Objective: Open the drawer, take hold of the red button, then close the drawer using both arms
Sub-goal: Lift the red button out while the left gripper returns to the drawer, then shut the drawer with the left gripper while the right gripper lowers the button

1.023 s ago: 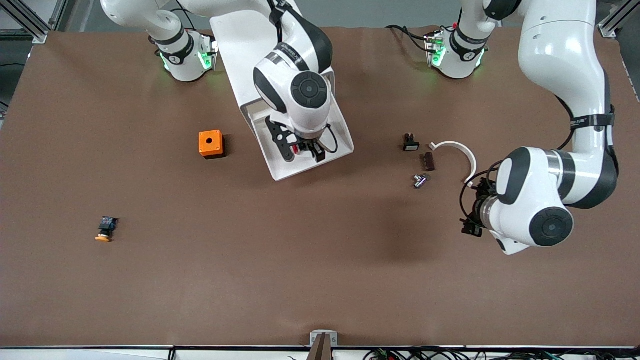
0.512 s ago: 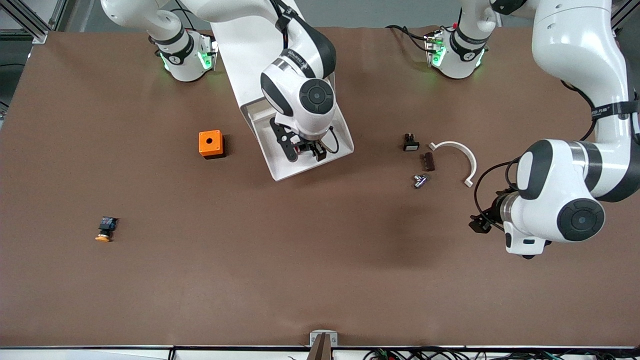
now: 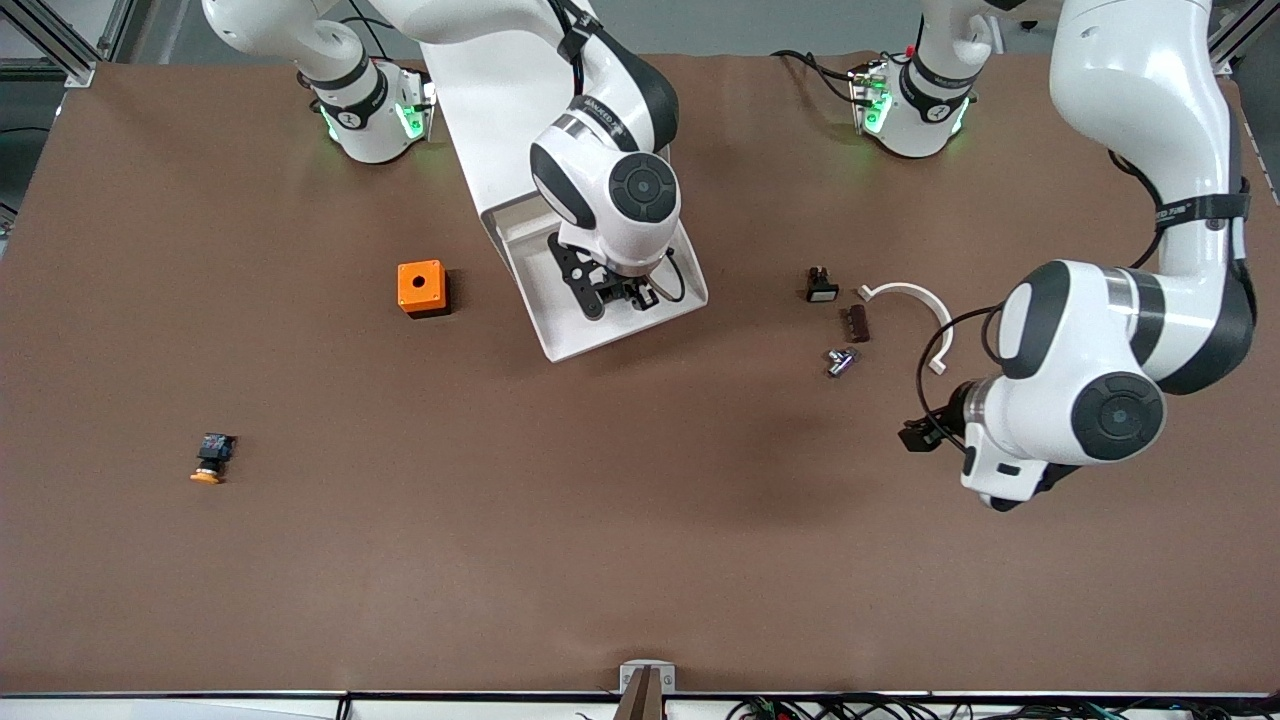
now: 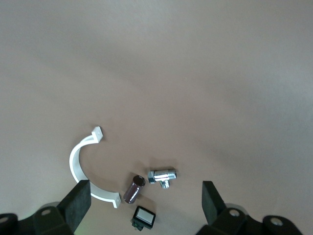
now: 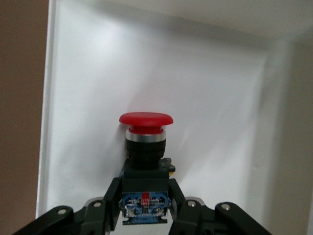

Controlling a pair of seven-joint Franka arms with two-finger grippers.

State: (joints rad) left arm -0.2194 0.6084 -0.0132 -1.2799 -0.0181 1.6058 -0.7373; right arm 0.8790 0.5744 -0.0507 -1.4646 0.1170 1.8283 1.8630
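Observation:
The drawer stands pulled out of the white cabinet, its tray open toward the front camera. My right gripper is down inside it. In the right wrist view the button shows its round red cap over the drawer's white floor. The right gripper is closing on the button's black-and-blue body. My left gripper hangs over the table toward the left arm's end. In the left wrist view this left gripper is open with nothing between its fingers.
An orange box with a hole sits beside the drawer. An orange-capped button lies toward the right arm's end. Near the left gripper lie a white curved clip, a dark cylinder, a metal fitting and a small black switch.
The right gripper has begun to close on the button in the drawer. The left arm's hand swung out toward its end of the table and back again.

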